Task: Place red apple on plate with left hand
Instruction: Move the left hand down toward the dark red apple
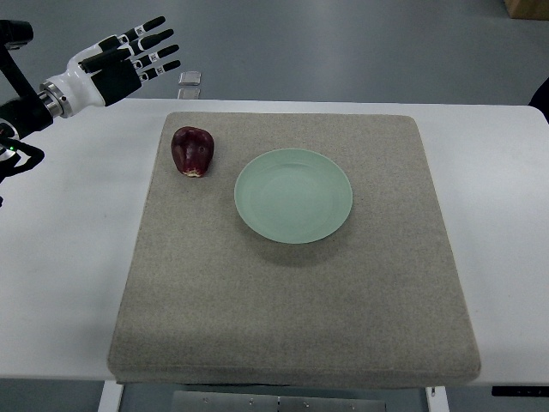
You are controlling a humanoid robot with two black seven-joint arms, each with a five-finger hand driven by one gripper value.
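Apple (193, 151) beside plate (293, 195), left hand (129, 58) open, forearm cut off.

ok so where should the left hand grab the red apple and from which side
Probably around the broad dark middle of the red apple, from above and the left. It lies tipped on the grey mat, pale end toward the camera, and the left hand hovers open up-left; the green plate sits to its right.

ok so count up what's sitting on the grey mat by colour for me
Red: 1, the apple
Green: 1, the plate
Total: 2 on the mat
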